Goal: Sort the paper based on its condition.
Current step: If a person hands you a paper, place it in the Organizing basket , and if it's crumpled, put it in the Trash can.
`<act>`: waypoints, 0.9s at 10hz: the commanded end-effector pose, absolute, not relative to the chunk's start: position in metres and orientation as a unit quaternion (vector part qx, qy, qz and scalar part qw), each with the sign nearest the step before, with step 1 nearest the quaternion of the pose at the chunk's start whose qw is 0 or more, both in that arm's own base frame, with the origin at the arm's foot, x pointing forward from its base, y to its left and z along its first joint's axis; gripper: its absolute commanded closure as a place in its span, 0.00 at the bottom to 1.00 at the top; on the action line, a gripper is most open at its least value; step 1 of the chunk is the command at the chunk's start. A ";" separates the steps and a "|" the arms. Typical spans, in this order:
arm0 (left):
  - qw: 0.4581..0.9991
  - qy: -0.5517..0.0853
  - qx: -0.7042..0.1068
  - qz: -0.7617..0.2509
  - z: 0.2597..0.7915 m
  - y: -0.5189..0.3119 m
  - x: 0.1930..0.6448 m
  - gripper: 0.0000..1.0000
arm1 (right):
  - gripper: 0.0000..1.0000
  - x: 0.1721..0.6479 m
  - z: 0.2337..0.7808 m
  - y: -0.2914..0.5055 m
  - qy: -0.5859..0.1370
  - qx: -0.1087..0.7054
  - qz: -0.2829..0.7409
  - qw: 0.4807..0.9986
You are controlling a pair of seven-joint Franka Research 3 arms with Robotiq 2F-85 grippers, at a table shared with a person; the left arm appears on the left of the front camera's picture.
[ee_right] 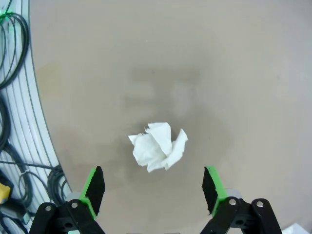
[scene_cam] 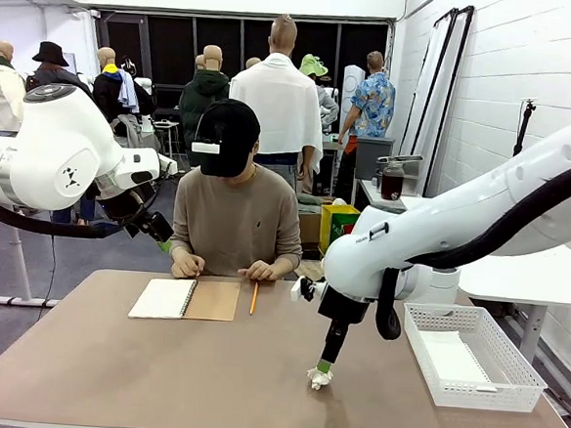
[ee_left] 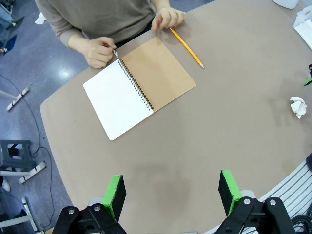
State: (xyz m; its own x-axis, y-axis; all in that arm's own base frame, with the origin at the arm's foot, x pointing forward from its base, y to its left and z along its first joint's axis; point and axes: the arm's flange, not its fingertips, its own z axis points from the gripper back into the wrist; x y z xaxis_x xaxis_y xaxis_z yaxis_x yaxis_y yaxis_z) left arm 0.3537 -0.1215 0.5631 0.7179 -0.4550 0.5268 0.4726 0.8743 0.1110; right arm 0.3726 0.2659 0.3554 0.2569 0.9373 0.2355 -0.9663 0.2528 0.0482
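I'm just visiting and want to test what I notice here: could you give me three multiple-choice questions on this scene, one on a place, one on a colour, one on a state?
1. Where does the crumpled paper lie?
A. In the white basket
B. On the bare table, below the right gripper
C. On the notebook

2. What colour is the pencil?
A. Orange-yellow
B. Blue
C. Black

3. How does the right gripper stand?
A. Shut on the paper
B. Shut, empty
C. Open above the paper

Answers:
1 B: the ball sits on the table, apart from the basket and the notebook.
2 A: it lies orange-yellow beside the notebook.
3 C: the green pads stand wide on either side, not touching it.
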 end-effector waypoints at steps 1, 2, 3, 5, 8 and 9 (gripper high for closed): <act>0.926 -0.280 -0.015 -0.251 0.563 -0.120 0.353 0.00 | 0.00 0.383 0.342 0.278 -0.084 0.079 0.629 0.769; 0.926 -0.280 -0.015 -0.251 0.563 -0.120 0.353 0.00 | 0.00 0.382 0.337 0.282 -0.077 0.076 0.634 0.766; 0.926 -0.280 -0.015 -0.251 0.563 -0.120 0.353 0.00 | 0.00 0.382 0.333 0.284 -0.072 0.075 0.636 0.764; 0.926 -0.280 -0.015 -0.251 0.563 -0.120 0.353 0.00 | 0.00 0.387 0.328 0.284 -0.064 0.069 0.639 0.763; 0.926 -0.280 -0.015 -0.251 0.563 -0.120 0.353 0.00 | 0.00 0.389 0.328 0.284 -0.053 0.059 0.638 0.766; 0.926 -0.280 -0.015 -0.251 0.563 -0.120 0.353 0.00 | 0.00 0.390 0.326 0.284 -0.053 0.060 0.638 0.766</act>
